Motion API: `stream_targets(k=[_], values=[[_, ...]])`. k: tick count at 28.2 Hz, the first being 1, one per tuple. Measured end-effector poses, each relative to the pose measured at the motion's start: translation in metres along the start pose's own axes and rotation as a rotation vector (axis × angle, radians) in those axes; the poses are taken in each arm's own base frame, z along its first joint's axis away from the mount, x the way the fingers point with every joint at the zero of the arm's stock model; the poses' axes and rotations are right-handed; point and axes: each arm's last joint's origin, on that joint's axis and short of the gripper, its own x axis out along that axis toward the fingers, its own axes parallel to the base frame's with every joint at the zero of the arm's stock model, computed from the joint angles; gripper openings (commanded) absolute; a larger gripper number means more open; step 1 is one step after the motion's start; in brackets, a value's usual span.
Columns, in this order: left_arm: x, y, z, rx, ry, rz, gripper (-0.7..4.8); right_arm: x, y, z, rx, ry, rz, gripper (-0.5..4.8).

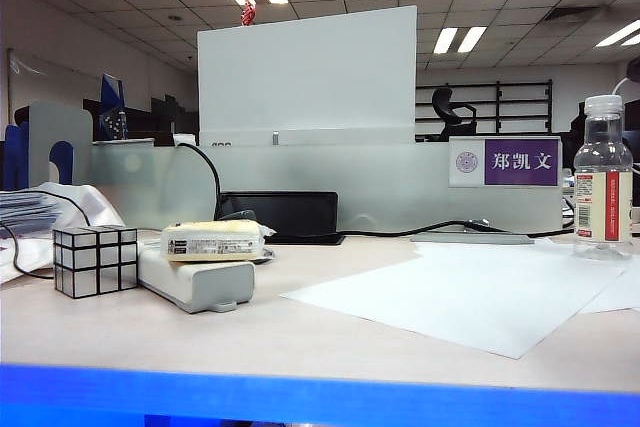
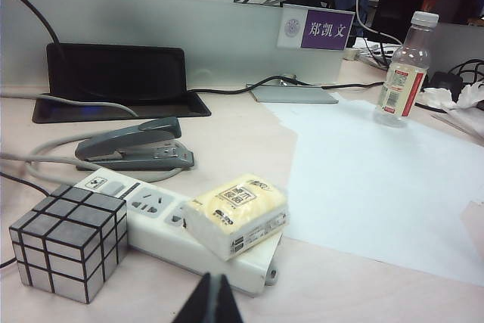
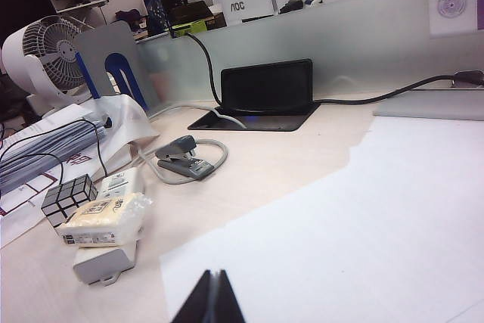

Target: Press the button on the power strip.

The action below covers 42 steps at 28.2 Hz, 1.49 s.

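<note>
Power strip [image 1: 190,282] is seen lying flat on the pale desk [image 1: 330,332], at about 8 o'clock from the middle of the exterior view, with its tabbed end toward the camera. In the left wrist view the power strip [image 2: 162,228] is shown with its sockets facing up and a rocker switch near its far end. A yellowish wrapped packet [image 1: 214,240] is rested on top of the strip, over the near half; the same packet [image 2: 236,213] is seen covering part of a socket. A silver mirrored cube [image 1: 96,260] is placed just beside the strip, at its 9 o'clock in the exterior view, close to or touching it; contact cannot be told. A grey stapler [image 2: 136,145] is noted behind the strip, near a grey cord. A sheet of white paper [image 1: 470,292] is spread at 4 o'clock on the desk, and a clear bottle [image 1: 602,179] is stood at 3 o'clock. Neither arm is seen in the exterior view. The left gripper [image 2: 211,302] is held above the desk just short of the strip's near end, its dark fingertips pressed together with nothing between them. The right gripper [image 3: 211,300] is held over the paper, well apart from the strip, fingertips likewise together and empty.
</note>
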Motion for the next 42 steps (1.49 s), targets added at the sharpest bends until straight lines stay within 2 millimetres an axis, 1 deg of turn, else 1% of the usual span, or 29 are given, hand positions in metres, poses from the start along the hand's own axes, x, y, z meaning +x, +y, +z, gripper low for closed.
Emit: stream_targets(k=[11,14,21,26,32,35,38,42], values=[[0.000,0.000,0.000,0.001,-0.003,0.001,-0.04,0.000,0.000,0.000,0.000,-0.001,0.000,0.03],[-0.001,0.005,0.001,0.001,-0.005,0.027,-0.04,0.000,0.000,0.000,0.000,0.000,0.000,0.04],[-0.008,0.023,0.002,-0.001,-0.018,0.193,-0.04,0.000,0.000,0.000,0.000,0.001,0.001,0.03],[-0.009,0.025,0.002,0.011,-0.020,0.236,-0.04,0.000,0.000,0.000,0.000,0.001,0.001,0.03],[-0.011,0.031,0.003,0.011,-0.036,0.451,-0.04,0.000,0.000,0.000,0.000,0.001,0.001,0.03],[-0.013,0.034,0.003,-0.021,-0.051,0.539,-0.04,0.000,0.000,0.000,0.000,0.001,0.001,0.03],[-0.015,0.036,0.003,-0.043,-0.061,0.576,-0.04,0.000,0.000,0.000,0.000,0.001,0.001,0.03],[-0.015,0.037,0.003,-0.047,-0.062,0.585,-0.04,0.000,0.000,0.000,0.000,0.001,0.001,0.03]])
